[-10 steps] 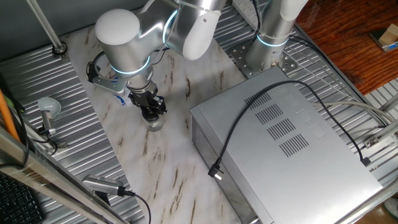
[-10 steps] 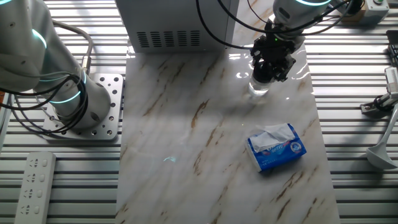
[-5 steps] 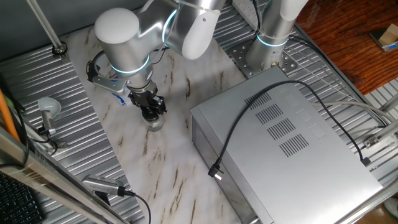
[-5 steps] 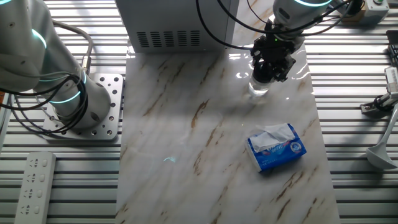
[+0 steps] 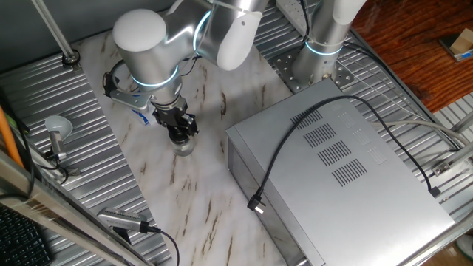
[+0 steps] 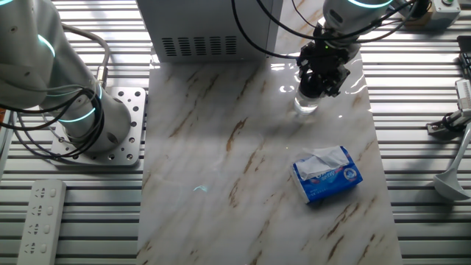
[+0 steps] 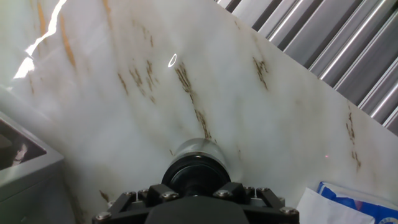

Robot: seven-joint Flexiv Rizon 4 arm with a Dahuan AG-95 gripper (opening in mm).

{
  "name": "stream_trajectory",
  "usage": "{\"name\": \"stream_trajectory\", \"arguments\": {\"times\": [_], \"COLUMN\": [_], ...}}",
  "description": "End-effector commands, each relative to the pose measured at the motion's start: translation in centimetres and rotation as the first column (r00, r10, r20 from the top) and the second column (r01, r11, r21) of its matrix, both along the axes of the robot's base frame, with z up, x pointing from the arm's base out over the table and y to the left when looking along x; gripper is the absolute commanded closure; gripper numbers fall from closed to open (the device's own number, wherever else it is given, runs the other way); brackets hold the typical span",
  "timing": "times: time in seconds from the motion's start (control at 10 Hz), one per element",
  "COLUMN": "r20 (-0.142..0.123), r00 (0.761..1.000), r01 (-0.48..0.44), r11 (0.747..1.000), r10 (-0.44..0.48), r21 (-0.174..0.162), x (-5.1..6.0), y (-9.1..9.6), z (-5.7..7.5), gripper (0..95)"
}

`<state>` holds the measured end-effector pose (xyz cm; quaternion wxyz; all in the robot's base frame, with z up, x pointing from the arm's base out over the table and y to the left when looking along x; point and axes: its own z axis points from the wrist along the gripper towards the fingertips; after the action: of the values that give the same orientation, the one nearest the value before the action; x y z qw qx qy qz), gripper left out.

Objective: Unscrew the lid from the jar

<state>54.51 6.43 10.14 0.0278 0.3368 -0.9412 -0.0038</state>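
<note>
Gripper (image 6: 319, 82) sits clamped on lid (image 7: 196, 177), jar (image 5: 183, 146) upright beneath. Twist about the jar's axis; grip firm, no side load.

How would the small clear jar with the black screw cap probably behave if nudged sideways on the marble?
The small clear jar looks light, so it would probably slide on the glossy marble slab. Short and upright, it seems unlikely to tip; on its side, it would likely roll.

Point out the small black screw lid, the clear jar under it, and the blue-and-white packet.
Small round black screw lid (image 7: 195, 176): hand view, on its top face.
Small clear jar (image 6: 305, 106): the other fixed view, on its glass wall below the jaws.
Blue-and-white packet (image 6: 327, 175): the other fixed view, on its printed top.
</note>
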Motion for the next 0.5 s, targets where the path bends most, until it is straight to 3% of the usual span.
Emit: {"name": "stream_trajectory", "arguments": {"times": [0.1,0.5], "r20": [-0.001,-0.001], "r00": [1.000,1.000], "r01": [0.001,0.000], "r11": [1.000,1.000], "r10": [-0.001,0.000], "r21": [0.001,0.002], "x": [0.01,0.00], "y": [-0.02,-0.03], "z": [0.03,0.15], "gripper": [57.0,57.0]}}
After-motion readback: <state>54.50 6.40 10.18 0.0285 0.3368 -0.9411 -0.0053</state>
